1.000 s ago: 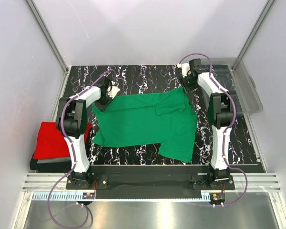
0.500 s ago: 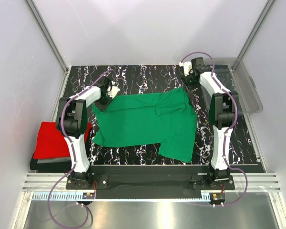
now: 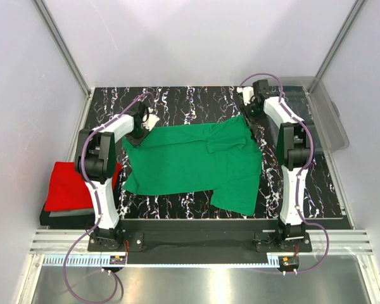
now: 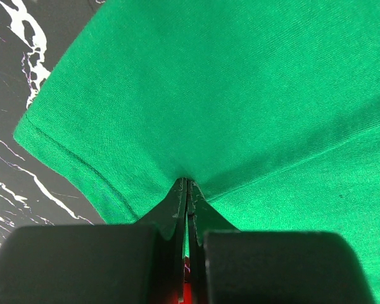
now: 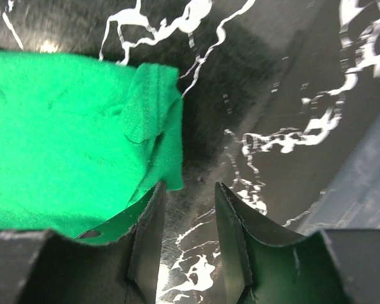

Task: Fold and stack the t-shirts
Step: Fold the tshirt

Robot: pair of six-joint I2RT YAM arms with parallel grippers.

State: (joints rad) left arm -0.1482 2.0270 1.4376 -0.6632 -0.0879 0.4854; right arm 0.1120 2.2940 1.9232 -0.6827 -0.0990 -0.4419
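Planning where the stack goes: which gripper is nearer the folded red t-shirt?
Left. The left gripper is shut on the green t-shirt at its far-left corner, on the red t-shirt side of the table. The right gripper stands open at the far-right corner, across the whole green t-shirt.

Robot lab cell, white panel walls (image 3: 196, 38), aluminium frame posts (image 3: 62, 47), black marbled table (image 3: 190, 101)

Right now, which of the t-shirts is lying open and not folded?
The green t-shirt, spread out across the middle of the table. The red t-shirt lies folded at the left edge, on a grey one.
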